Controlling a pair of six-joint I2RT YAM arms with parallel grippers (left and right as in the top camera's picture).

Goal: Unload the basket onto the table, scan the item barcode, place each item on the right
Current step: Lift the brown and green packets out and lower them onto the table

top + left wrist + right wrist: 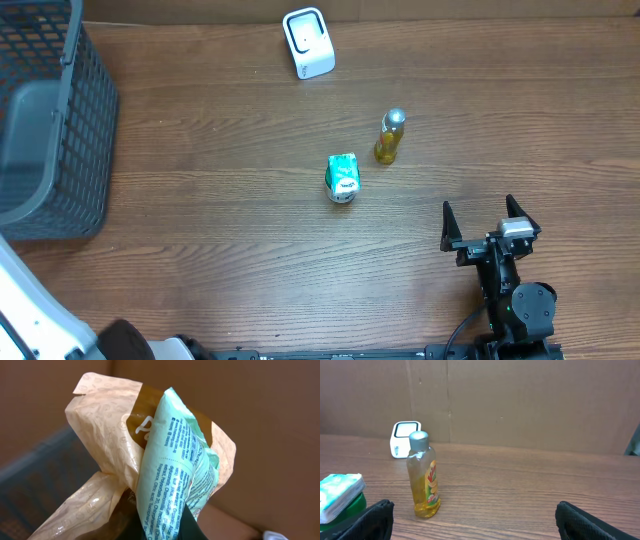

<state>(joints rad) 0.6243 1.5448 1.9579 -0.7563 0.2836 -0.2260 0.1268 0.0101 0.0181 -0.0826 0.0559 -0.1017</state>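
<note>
While the right arm sits at 5 o'clock of the table (200, 250), left gripper (161, 530): closed, pinching the lower end of a mint packet (175, 470); dark fingers (187, 525) at 6 o'clock of the left wrist view
mint packet: upright, crumpled, fine print facing the wrist camera, top edge toward 12 o'clock
tan bag (105, 445): crinkled, brown band with white lettering, pressed against the packet's 9 o'clock side; can't tell if it's also in the pinch
packet location: up in the left gripper, seen only from the left wrist; blurred grey basket (40, 480) behind it at 8 o'clock
right gripper (487, 222): jaws wide apart, nothing between them
scanner (308, 42): white, at 12 o'clock of the table, by the back edge
bottle (390, 137): yellow liquid, grey cap, upright, 2 o'clock of table centre
teal pack (342, 178): near table centre, at 7 o'clock of the bottle, apart from it
basket on overhead: 10 o'clock corner
left arm (35, 310): white link at the 7 o'clock edge
</note>
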